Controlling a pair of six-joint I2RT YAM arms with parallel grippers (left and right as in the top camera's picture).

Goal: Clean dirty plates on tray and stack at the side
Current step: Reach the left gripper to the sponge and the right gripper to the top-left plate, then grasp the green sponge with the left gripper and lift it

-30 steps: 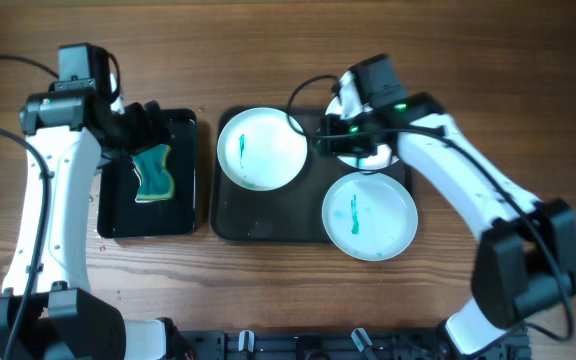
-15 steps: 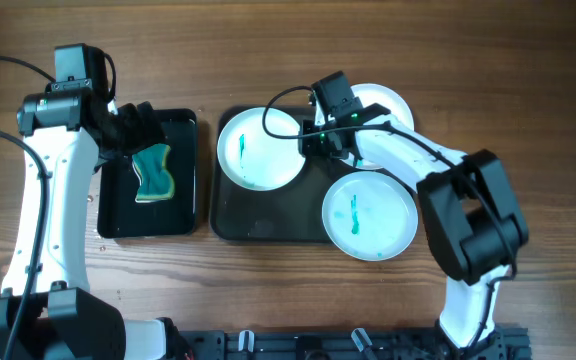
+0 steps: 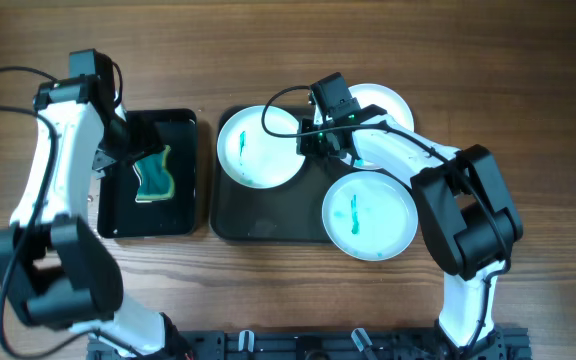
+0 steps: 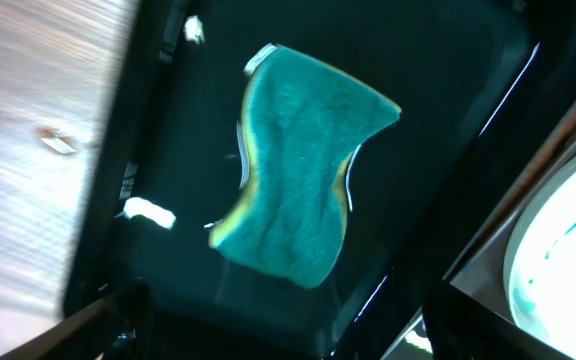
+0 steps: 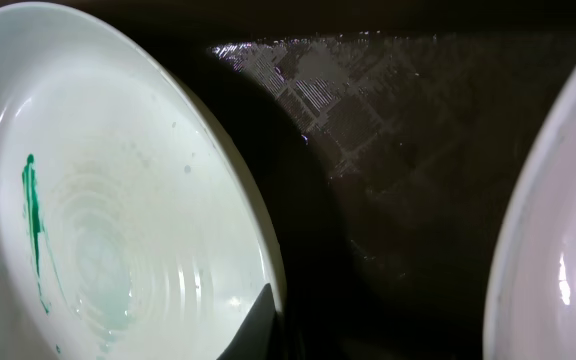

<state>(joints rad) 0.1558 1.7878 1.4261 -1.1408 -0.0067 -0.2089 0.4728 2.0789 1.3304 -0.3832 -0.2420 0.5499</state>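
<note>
Three white plates show in the overhead view. One plate (image 3: pixel 261 147) with teal smears lies on the left of the dark grey tray (image 3: pixel 268 225). A smeared plate (image 3: pixel 369 215) overlaps the tray's front right corner. A third plate (image 3: pixel 383 102) lies at the back right, partly hidden by my right arm. My right gripper (image 3: pixel 315 140) is shut on the left plate's right rim. In the right wrist view one finger (image 5: pixel 260 322) lies inside that plate (image 5: pixel 118 200). My left gripper (image 3: pixel 138 125) is open above a teal sponge (image 3: pixel 155 175), and in the left wrist view its fingers (image 4: pixel 288 340) are spread apart.
The sponge (image 4: pixel 298 190) lies in a smaller glossy black tray (image 3: pixel 118 215) left of the grey tray. The right wrist view shows the grey tray's floor (image 5: pixel 418 150) and another plate's edge (image 5: pixel 558 250) at the right. Wooden table surrounds both trays.
My right gripper moved left from the back right plate to the left plate's rim and then stayed there. My left arm changed pose while its gripper stayed over the sponge tray.
</note>
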